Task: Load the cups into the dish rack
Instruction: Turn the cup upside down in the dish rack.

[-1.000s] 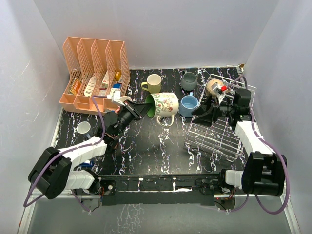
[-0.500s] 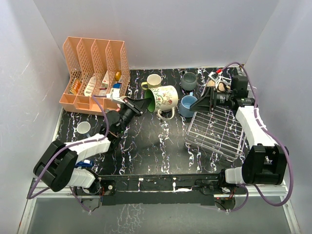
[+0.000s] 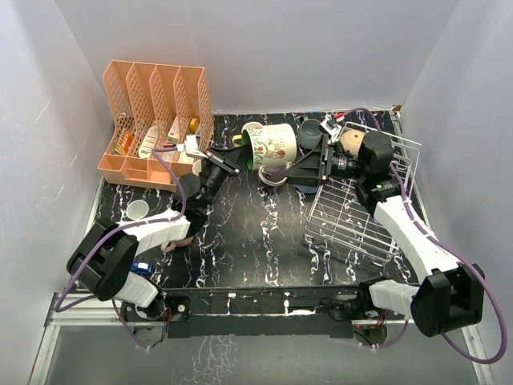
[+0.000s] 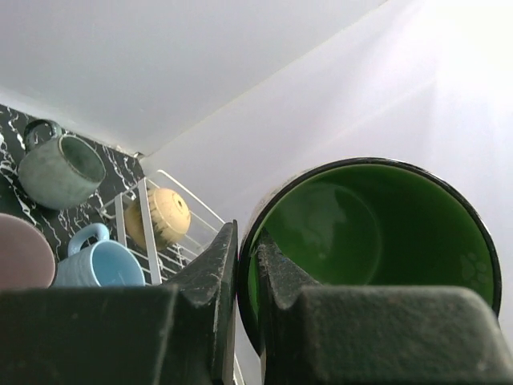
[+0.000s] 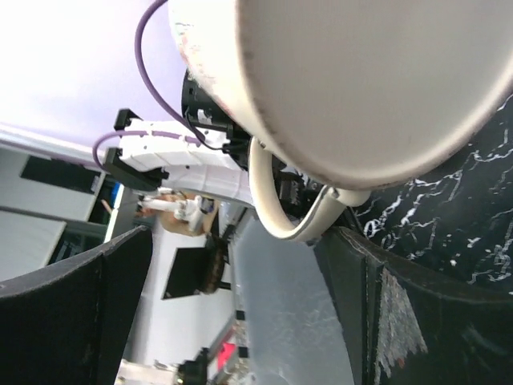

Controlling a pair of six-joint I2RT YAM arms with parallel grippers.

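Top external view has the cream mug (image 3: 272, 146), floral outside and green inside, held off the table just left of the dish rack (image 3: 361, 220), tipped on its side with its mouth toward my left gripper (image 3: 234, 164). That gripper is clamped on the rim, one finger inside the green bowl and one outside, as the left wrist view makes plain. My right gripper (image 3: 303, 160) reaches in from the rack side with its jaws spread wide and nothing in them. In the right wrist view the mug's pale base and looped handle (image 5: 288, 208) hang between my fingers (image 5: 72, 313) without touching them. I judge this a handover. To do it well I should centre the right jaws on the round body rather than the handle, close firmly, and only then let the left pinch go. Glazed ceramic is hard, smooth and slippery, and the curved wall offers each pad only a narrow contact. The rack is a thin silver-white wire grid with low raised sides, so a mug base may rock on the wires and needs a gentle set-down. A tan mug (image 3: 350, 142) stands upside down at the rack's far corner. A grey mug (image 4: 60, 168) and a light blue mug (image 4: 100, 265) stand just left of the rack, and a small white cup (image 3: 138, 210) stands well to the rack's left.
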